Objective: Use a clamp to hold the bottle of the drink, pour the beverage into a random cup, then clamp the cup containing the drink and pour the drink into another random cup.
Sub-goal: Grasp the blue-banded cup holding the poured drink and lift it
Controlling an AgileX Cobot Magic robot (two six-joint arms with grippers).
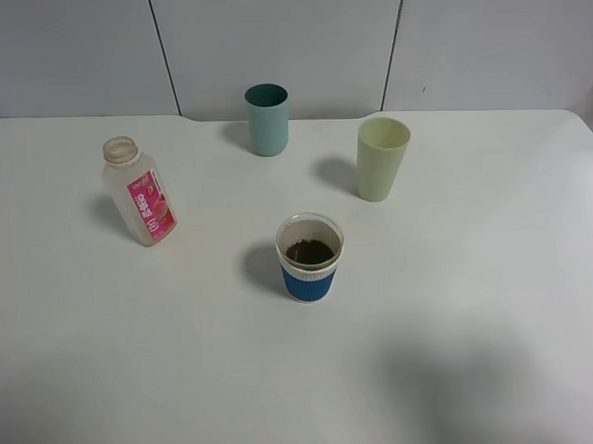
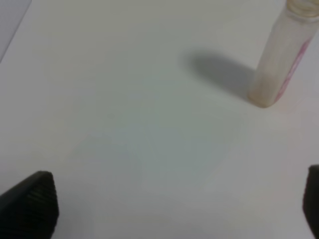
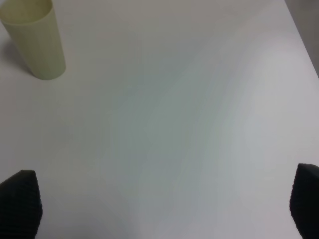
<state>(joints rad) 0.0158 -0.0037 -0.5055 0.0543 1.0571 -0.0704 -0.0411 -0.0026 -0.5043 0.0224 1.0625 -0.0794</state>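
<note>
The blue cup (image 1: 309, 258) stands on the table (image 1: 476, 352) with dark brown drink (image 1: 310, 252) in it. The bottle (image 1: 140, 191) stands upright with no cap, well to the left of the blue cup and a bit further back. The green cup (image 1: 382, 159) is behind the blue cup, to the right. The teal cup (image 1: 268, 119) is further behind it. The left gripper (image 2: 172, 204) has its jaws wide open over bare table. The right gripper (image 3: 163, 201) is wide open too.
</note>
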